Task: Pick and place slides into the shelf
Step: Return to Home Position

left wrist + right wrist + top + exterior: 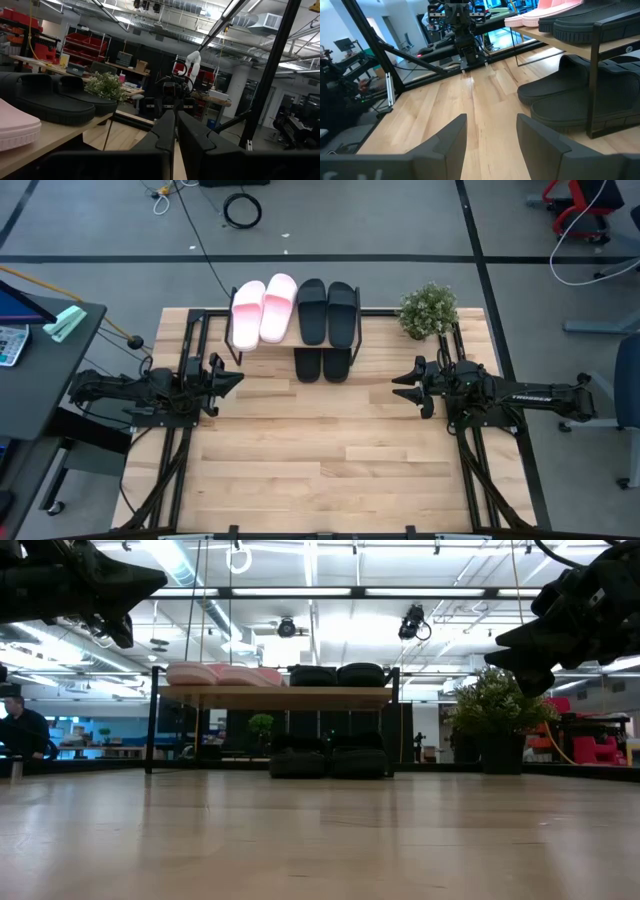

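The shelf (275,697) stands at the table's far edge. Two pale pink slides (262,310) and two black slides (327,310) lie side by side on its top board. Two more black slides (322,365) rest on their soles on the table under the board, also seen in the right wrist view (560,100). My left gripper (236,379) hovers shut above the table, left of the shelf. My right gripper (400,387) hovers open, right of the shelf, and its fingers (491,122) point toward the left arm. Both grippers hold nothing.
A small potted plant (429,310) stands at the table's far right, beside the shelf. Black frame rails run along the table's left and right sides (180,440). Bare wood (320,450) stretches between the arms and toward the near edge. A person (20,730) sits far behind the table.
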